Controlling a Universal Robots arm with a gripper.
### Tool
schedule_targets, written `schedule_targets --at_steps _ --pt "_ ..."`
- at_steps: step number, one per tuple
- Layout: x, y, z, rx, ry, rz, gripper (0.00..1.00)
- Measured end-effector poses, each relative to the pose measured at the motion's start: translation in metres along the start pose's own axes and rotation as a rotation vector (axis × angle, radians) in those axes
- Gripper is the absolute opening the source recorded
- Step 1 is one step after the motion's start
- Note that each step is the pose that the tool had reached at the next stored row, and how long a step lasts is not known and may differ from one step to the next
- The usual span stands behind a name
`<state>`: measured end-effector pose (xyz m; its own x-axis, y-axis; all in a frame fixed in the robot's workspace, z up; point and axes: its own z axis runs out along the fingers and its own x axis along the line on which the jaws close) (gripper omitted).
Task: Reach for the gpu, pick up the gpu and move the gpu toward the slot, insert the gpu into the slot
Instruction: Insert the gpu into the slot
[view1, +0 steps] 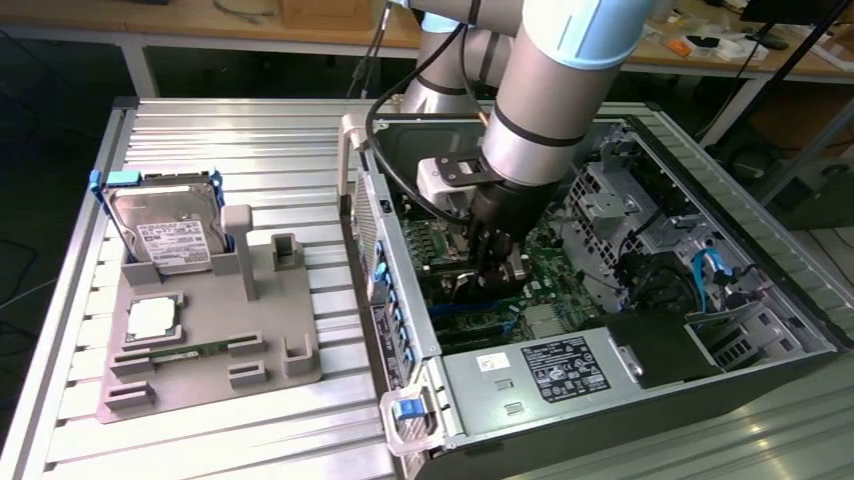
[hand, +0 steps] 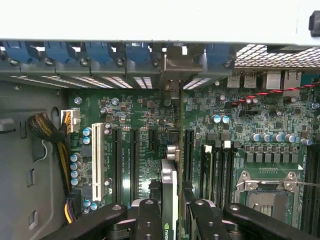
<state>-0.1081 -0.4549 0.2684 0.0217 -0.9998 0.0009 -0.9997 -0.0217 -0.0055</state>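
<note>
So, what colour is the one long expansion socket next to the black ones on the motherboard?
White. The socket stands out against the green motherboard, best seen in the wrist view.

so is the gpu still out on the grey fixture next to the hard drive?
No. The gpu stands edge-on between the fingers of the claw, above the motherboard inside the case.

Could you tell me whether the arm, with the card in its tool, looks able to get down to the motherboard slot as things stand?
Probably yes. The tool grips the gpu edge-on, standing over the motherboard inside the open case. Nothing seems to lie between the card and the board beneath it, though the slot itself is hidden under the card.
</note>
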Motion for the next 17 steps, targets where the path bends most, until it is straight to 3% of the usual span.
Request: schedule_targets --at_steps 17 --pt "0.0003 0.0001 0.0047 -0.0002 0.0003 0.0 0.27"
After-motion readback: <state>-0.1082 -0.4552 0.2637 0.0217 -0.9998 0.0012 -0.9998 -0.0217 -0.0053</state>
